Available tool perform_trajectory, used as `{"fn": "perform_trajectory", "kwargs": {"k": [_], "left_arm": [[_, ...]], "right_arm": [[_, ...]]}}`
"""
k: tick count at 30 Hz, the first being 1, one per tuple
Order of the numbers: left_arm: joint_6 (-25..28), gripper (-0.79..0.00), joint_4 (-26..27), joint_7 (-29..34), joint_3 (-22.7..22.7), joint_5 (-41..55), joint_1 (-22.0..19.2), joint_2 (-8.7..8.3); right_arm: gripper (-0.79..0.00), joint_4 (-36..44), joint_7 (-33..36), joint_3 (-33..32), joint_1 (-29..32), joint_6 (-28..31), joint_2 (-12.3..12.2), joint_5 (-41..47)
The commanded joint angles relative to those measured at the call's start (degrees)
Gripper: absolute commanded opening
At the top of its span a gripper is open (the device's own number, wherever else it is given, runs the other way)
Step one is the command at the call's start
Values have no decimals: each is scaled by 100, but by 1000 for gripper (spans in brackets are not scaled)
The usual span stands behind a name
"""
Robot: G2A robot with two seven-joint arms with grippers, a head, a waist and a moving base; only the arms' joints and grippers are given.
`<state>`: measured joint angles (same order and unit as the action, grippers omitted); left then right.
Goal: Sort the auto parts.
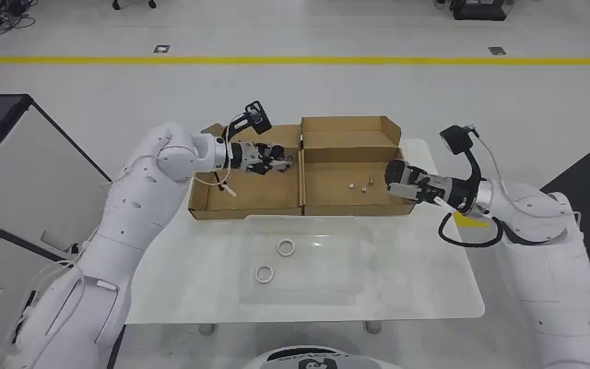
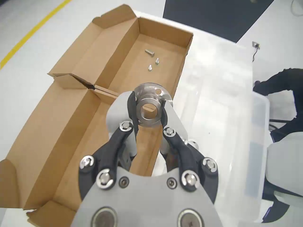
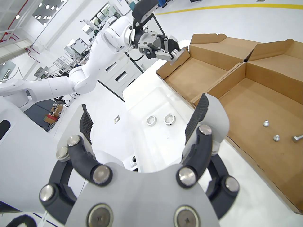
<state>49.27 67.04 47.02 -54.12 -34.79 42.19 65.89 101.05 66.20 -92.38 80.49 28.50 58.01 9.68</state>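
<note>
My left gripper [image 2: 148, 106] is shut on a metal flanged bushing [image 2: 146, 89] and holds it above the left cardboard box [image 1: 241, 194], near the wall shared with the right box [image 1: 324, 189]. The right wrist view shows that gripper [image 3: 174, 53] with the part over the left box's far side. Three small bolts [image 1: 361, 184] lie in the right box, and the left wrist view shows them [image 2: 153, 60] beyond the bushing. My right gripper [image 1: 395, 175] is open with nothing in it at the right box's right end, its fingers [image 3: 201, 112] wide apart.
A clear plastic tray [image 1: 343, 277] sits in front of the boxes with two metal rings [image 1: 287, 247] [image 1: 265, 274] in it; the right wrist view shows them [image 3: 151, 120] [image 3: 169, 118] too. The white table [image 1: 442, 286] has bare room at the front right.
</note>
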Motion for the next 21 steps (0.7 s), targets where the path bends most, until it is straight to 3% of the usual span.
{"fn": "perform_trajectory", "kwargs": {"k": [1,21], "left_arm": [[63,-785,-269,-95,235,-314,-145,61],[185,-785,-2123,-1602,1928,-2482,-1028,811]], "right_arm": [[0,0,0,0,0,0,0,0],[0,0,0,0,0,0,0,0]]}}
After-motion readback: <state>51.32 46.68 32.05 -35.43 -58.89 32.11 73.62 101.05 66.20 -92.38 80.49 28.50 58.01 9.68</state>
